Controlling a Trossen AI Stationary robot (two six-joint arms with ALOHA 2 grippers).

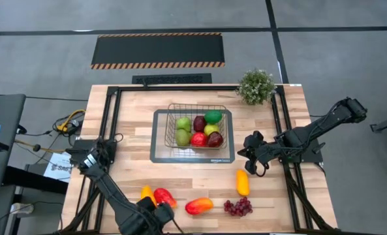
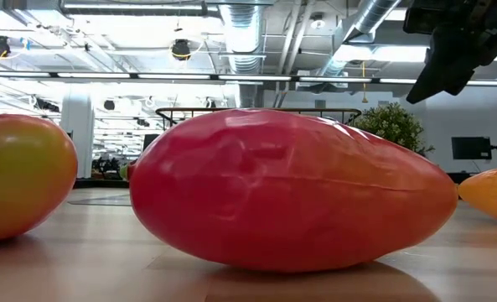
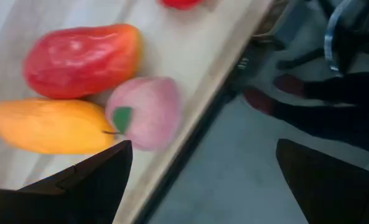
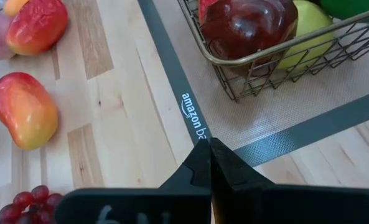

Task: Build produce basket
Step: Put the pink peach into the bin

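The wire basket (image 1: 196, 124) stands on a grey mat (image 1: 159, 153) mid-table and holds several green, red, maroon and yellow fruits. Loose produce lies near the front edge: a yellow-orange fruit (image 3: 47, 127), a red pepper (image 3: 81, 59), a pink peach (image 3: 145, 112), a red-orange mango (image 1: 199, 206), purple grapes (image 1: 238, 207) and an orange fruit (image 1: 243, 183). My left gripper (image 3: 203, 180) hangs open above the table's front edge, beside the peach, holding nothing. My right gripper (image 4: 210, 162) is shut and empty above the mat's near right corner.
A potted plant (image 1: 256, 85) stands at the far right corner. The table's front edge (image 3: 203, 112) runs right beside the peach, with floor below. Bare wood lies between the mat and the loose fruit.
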